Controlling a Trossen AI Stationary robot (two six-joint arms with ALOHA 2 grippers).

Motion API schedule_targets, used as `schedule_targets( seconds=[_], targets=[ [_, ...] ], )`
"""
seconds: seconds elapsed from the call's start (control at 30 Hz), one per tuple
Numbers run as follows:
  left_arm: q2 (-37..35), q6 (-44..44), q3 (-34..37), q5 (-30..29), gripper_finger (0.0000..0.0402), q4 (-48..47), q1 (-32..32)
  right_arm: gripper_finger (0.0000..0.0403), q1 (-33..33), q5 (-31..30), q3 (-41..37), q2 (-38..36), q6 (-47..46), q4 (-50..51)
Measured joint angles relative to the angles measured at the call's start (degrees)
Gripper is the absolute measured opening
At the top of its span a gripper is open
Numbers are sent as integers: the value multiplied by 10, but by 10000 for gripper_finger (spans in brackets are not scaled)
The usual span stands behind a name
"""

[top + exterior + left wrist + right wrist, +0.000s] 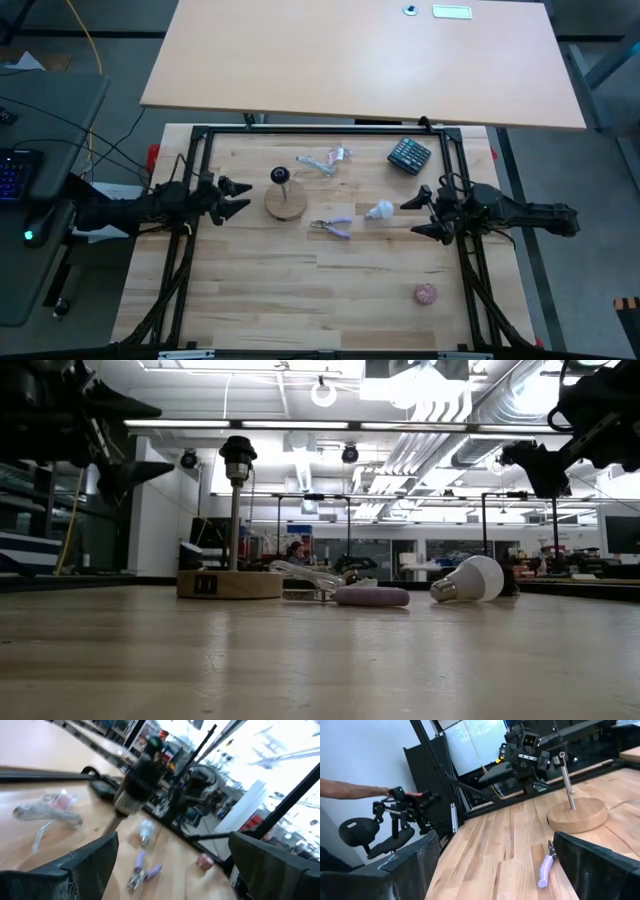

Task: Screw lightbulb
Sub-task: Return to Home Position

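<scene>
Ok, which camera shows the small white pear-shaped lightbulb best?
The low view: the lightbulb lies on its side, frosted head and grey screw base both plain. The high view shows it tiny from above, beside the purple-handled pliers. The left wrist view shows it far off; the right wrist view misses it.

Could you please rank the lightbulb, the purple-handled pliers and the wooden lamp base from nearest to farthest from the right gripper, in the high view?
From the right gripper, open, on the picture's right:
1. lightbulb, just off its fingertips, toward the centre.
2. pliers, mid-picture.
3. lamp base, left of centre, farthest.
</scene>
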State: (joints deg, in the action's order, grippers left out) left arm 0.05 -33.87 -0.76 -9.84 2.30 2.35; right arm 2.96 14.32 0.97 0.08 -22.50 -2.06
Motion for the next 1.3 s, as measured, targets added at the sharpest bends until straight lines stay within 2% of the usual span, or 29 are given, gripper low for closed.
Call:
schedule_targets(
  seconds=[0.13, 1.3],
  targets=[
    [1, 0, 1, 1, 369, 23, -1, 380, 0, -3, 0, 5, 0, 1],
    [4, 0, 1, 1, 369, 18, -2, 380, 0, -3, 0, 8, 0, 3]
  ],
)
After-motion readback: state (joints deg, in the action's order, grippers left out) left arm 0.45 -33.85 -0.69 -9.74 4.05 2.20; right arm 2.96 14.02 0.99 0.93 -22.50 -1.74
